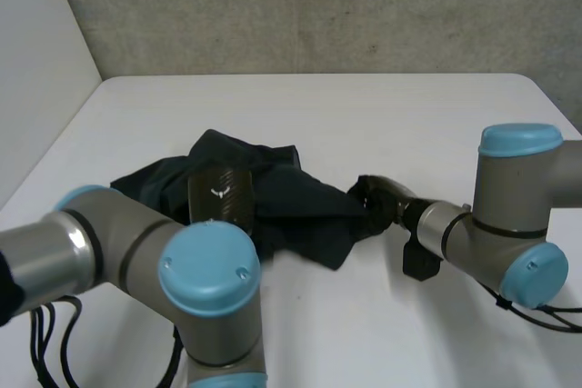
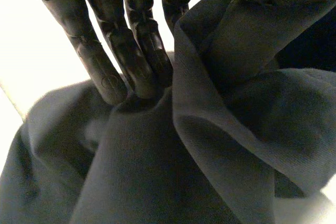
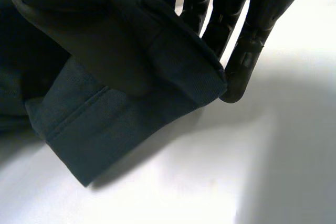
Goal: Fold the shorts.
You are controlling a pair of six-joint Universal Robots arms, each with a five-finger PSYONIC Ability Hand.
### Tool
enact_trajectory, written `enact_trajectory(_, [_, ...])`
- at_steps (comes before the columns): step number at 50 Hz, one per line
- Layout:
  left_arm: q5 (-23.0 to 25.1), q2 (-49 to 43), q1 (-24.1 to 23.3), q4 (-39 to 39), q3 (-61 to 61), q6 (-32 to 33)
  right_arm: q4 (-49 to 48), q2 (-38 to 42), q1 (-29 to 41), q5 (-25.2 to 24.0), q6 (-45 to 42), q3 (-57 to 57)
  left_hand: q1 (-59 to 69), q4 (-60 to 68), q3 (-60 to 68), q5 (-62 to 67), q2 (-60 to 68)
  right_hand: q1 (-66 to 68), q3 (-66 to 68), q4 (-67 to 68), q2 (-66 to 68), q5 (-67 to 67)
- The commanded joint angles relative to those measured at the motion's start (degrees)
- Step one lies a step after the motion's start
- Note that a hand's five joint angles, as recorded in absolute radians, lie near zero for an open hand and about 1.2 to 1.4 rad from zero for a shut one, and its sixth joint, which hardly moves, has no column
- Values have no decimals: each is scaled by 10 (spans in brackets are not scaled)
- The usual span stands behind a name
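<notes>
So the shorts [image 1: 291,202] are nowhere near folded yet. They're a dark, crumpled heap roughly mid-table [image 1: 364,115], with one part trailing out toward the robot's right.

The right hand [image 1: 380,199] is at that trailing end. In its wrist view the thumb [image 3: 94,40] presses down on a stitched hem [image 3: 105,124] with the fingers [image 3: 247,61] backing it from the other side. That's a proper pinch on the edge, with the hem poking out past the grip just above the table. My guess is it grabs the hem because that's a firm edge to pull the fabric straight from.

The left hand [image 1: 221,195] is on the middle-left of the pile. Its fingers [image 2: 107,72] are straight, with the tips dug into the cloth. A ridge of fabric [image 2: 210,103] is bunched up between them and the thumb side, so it reads as a pinch on a fold. It's deeper in the bundle than a clean edge grab.

With one hand on each side, this looks like a setup for spreading the thing flat before any real fold. The risk is that the left grip has several layers.
</notes>
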Motion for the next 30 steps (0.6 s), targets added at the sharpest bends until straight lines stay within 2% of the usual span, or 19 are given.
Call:
enact_trajectory(1, [115,107,37,-70,20,104,-7,-96,-6,-1,-67,-34,152,113,120,146,117,246,136,124,129,139])
enact_trajectory(2, [136,121,43,-83,26,122,-7,-115,-6,-1,-84,-40,152,113,120,146,117,246,136,124,129,139])
enact_trajectory(3, [178,157,52,-111,38,162,-10,-153,-6,0,-118,-59,152,113,120,146,117,246,136,124,129,139])
enact_trajectory(5, [215,192,59,-137,51,202,-1,-185,-6,0,-159,-83,152,113,120,146,117,246,136,124,129,139])
enact_trajectory(6, [231,210,61,-150,60,223,12,-211,-7,2,-208,-106,152,113,120,146,117,246,136,124,129,139])
enact_trajectory(7, [259,240,64,-178,80,265,23,-221,-7,2,-234,-118,152,113,120,146,117,246,136,124,129,139])
enact_trajectory(12, [290,277,73,-276,129,354,121,-255,-5,6,-392,-176,152,113,120,146,117,246,136,124,129,139])
enact_trajectory(14, [290,277,81,-309,140,366,162,-257,3,15,-463,-197,152,113,120,146,117,246,136,124,129,139])
enact_trajectory(18, [297,272,95,-363,144,369,210,-252,15,40,-523,-203,152,113,120,146,117,246,136,124,129,139])
enact_trajectory(21, [302,245,96,-375,134,367,219,-245,37,58,-529,-198,152,113,120,146,117,246,136,124,129,139])
enact_trajectory(26, [303,177,106,-373,101,364,223,-176,94,91,-532,-170,152,113,120,146,117,246,136,124,129,139])
enact_trajectory(30, [302,122,124,-371,102,357,213,-132,105,112,-532,-157,144,105,112,138,109,246,136,124,129,139])
